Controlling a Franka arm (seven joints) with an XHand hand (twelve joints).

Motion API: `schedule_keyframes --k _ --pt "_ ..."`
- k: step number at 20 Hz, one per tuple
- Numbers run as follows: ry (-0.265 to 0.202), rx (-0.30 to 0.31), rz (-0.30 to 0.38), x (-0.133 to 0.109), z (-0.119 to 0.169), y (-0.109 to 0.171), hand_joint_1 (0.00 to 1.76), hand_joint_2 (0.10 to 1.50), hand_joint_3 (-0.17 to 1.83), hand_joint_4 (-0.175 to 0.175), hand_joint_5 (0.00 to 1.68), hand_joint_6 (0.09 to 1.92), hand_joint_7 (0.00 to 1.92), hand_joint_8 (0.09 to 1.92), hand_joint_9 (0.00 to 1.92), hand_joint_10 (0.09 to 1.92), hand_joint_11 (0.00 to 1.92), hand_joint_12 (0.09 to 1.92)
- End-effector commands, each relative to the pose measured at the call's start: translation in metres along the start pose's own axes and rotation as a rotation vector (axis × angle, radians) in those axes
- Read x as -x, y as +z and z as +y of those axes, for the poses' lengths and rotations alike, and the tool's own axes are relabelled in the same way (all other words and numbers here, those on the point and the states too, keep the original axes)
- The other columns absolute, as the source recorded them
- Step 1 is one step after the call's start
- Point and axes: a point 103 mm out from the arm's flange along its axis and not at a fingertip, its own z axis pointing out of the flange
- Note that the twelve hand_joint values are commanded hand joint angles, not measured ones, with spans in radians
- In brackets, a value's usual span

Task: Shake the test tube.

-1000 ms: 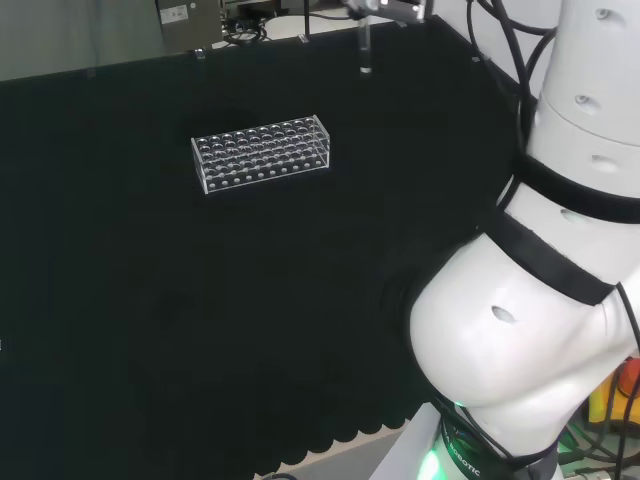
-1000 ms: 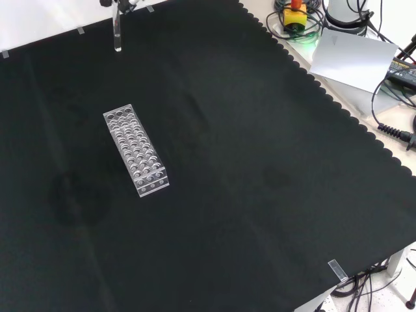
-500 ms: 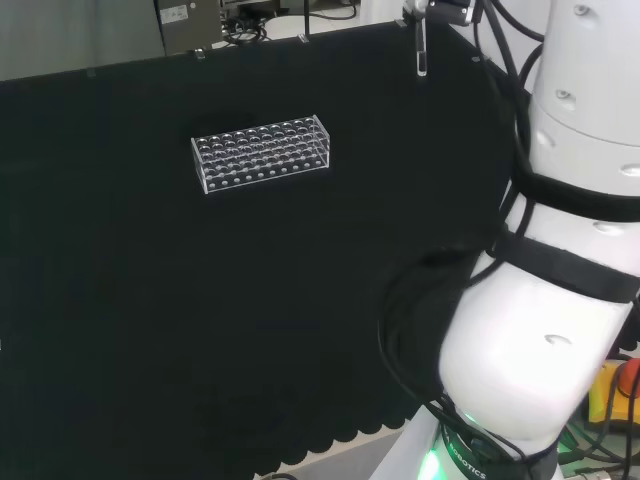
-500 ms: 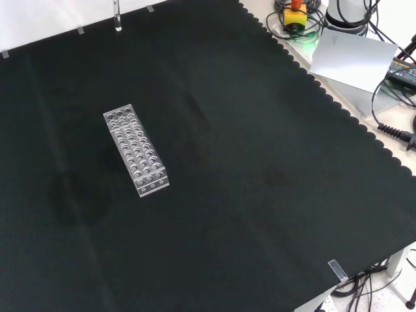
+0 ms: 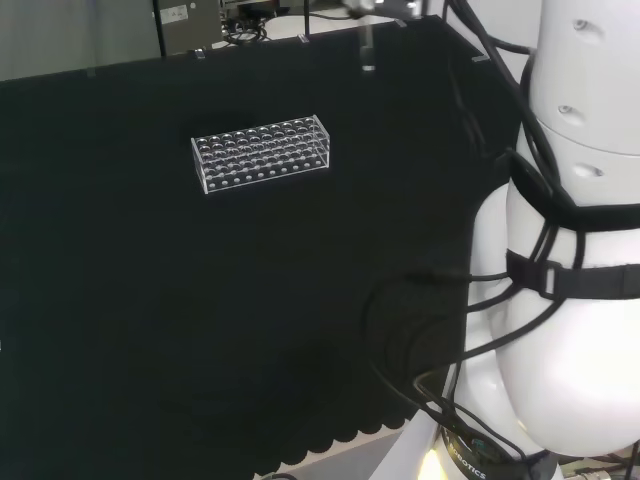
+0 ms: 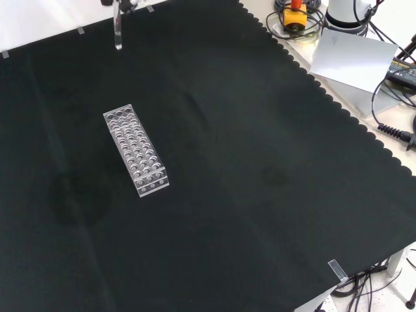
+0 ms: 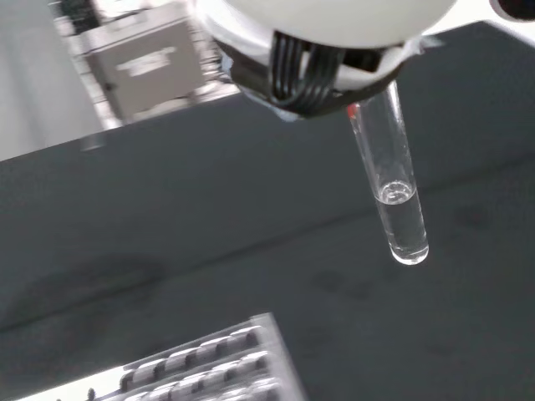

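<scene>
test tube (image 7: 393,180) clear, slightly tilted, a little liquid inside.

Black cloth (image 6: 260,162) covers the worktop, its near edge cut in a scalloped pattern. On it sits a clear rack (image 6: 135,150), its top dotted with rows of round holes that catch the light as pale specks. Up in the air, a clear test tube (image 7: 391,180) with a little colourless liquid at its rounded end (and a touch of red beside its top). The robot hand (image 7: 334,33) above it shows white with black cables. The arm (image 5: 570,250) is white, banded in black.
</scene>
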Motion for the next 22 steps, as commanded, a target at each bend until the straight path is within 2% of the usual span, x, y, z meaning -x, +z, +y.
schedule_keyframes --k 1,5,10,16,22 --pt "-0.172 -0.069 0.15 -0.098 -0.019 0.019 1.33 0.75 0.43 -0.175 1.39 0.09 1.41 0.6 1.68 0.42 1.27 0.87" --pt "-0.238 -0.092 0.207 -0.123 -0.03 0.019 1.33 0.75 0.43 -0.175 1.39 0.09 1.41 0.6 1.68 0.42 1.27 0.87" --pt "-0.244 -0.091 0.222 -0.124 -0.032 0.015 1.33 0.75 0.43 -0.175 1.4 0.09 1.41 0.6 1.68 0.43 1.27 0.87" --pt "-0.164 -0.072 0.187 -0.086 -0.024 0.011 1.33 0.75 0.43 -0.175 1.4 0.09 1.41 0.6 1.68 0.43 1.27 0.87" --pt "-0.048 -0.053 0.114 -0.027 -0.018 0.009 1.33 0.75 0.43 -0.175 1.4 0.09 1.41 0.6 1.67 0.43 1.27 0.87"
